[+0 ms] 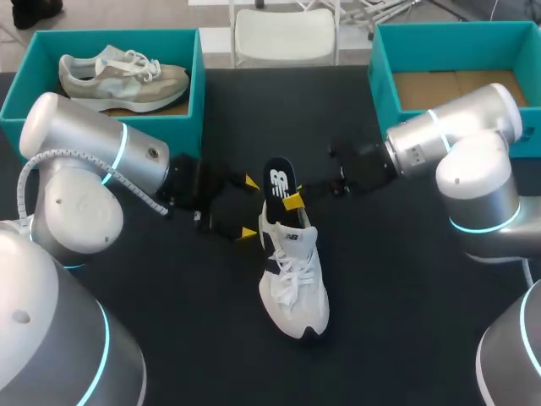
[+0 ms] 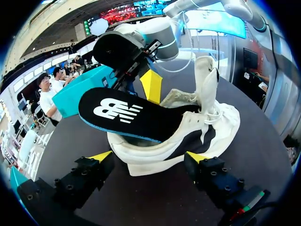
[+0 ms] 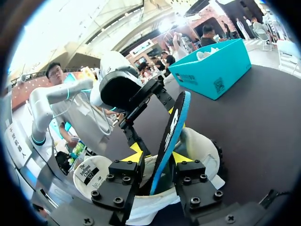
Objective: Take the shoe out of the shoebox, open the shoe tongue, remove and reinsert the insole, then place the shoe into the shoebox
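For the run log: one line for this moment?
insole: half out of white shoe | right gripper: at insole | left gripper: open, by its heel

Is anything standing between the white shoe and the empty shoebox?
Nothing on the table does; only my right arm crosses from the shoebox to the shoe, right gripper shut on the insole.

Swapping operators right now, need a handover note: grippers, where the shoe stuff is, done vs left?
Left gripper: open, at the heel of the white shoe, which stands on the table.
Right gripper: shut on the black insole; its heel end sticks up out of the shoe, front end inside.
Done: shoe out of box, tongue lifted.
Left: finish the insole (out or back in, cannot tell), then shoe into the teal shoebox at right, nothing showing in it.
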`<act>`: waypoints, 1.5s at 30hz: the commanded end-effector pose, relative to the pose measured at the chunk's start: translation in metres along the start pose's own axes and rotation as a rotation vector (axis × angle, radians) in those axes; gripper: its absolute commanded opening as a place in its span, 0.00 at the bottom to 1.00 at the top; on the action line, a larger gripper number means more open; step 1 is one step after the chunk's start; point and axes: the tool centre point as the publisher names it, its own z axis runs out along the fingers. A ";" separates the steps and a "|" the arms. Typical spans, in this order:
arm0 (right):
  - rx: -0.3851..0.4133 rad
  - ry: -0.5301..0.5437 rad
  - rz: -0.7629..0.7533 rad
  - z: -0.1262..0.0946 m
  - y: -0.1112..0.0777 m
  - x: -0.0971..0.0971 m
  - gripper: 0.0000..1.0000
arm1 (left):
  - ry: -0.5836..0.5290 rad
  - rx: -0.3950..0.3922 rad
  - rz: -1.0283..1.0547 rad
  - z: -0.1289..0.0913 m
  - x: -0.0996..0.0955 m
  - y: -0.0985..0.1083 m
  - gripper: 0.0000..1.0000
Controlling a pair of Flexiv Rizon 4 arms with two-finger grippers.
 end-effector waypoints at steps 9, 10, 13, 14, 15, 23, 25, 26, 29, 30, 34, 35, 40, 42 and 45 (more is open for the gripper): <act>0.047 0.066 0.068 0.014 -0.018 0.000 0.00 | -0.001 -0.002 0.000 0.000 0.001 0.000 1.00; 0.051 0.072 0.078 0.015 -0.021 0.003 0.00 | -0.001 -0.002 0.000 0.000 0.001 0.000 1.00; 0.059 0.077 0.102 0.017 -0.028 0.010 0.00 | -0.001 -0.002 0.000 0.000 0.001 0.000 1.00; 0.065 0.079 0.112 0.017 -0.031 0.011 0.00 | -0.001 -0.002 0.000 0.000 0.001 0.000 1.00; 0.074 0.083 0.118 0.017 -0.033 0.011 0.00 | -0.001 -0.002 0.000 0.000 0.001 0.000 1.00; 0.088 0.066 0.123 0.013 -0.026 0.012 0.14 | -0.001 -0.002 0.000 0.000 0.001 0.000 1.00; 0.085 0.052 0.107 0.009 -0.020 0.010 0.21 | -0.001 -0.002 0.000 0.000 0.001 0.000 1.00; 0.085 0.051 0.104 0.008 -0.017 0.008 0.24 | -0.001 -0.002 0.000 0.000 0.001 0.000 1.00; 0.087 0.048 0.092 0.007 -0.011 0.001 0.28 | -0.001 -0.002 0.000 0.000 0.001 0.000 1.00; 0.087 0.049 0.090 0.008 -0.009 -0.001 0.28 | -0.001 -0.002 0.000 0.000 0.001 0.000 1.00; 0.085 0.055 0.084 0.012 -0.005 -0.009 0.28 | -0.001 -0.002 0.000 0.000 0.001 0.000 1.00; 0.086 0.061 0.089 0.013 -0.005 -0.010 0.27 | -0.001 -0.002 0.000 0.000 0.001 0.000 1.00; 0.094 0.070 0.131 0.016 -0.011 -0.011 0.00 | -0.001 -0.002 0.000 0.000 0.001 0.000 1.00; 0.094 0.069 0.147 0.015 -0.016 -0.007 0.00 | -0.001 -0.002 0.000 0.000 0.001 0.000 1.00; 0.101 0.078 0.175 0.016 -0.024 0.001 0.00 | -0.001 -0.002 0.000 0.000 0.001 0.000 1.00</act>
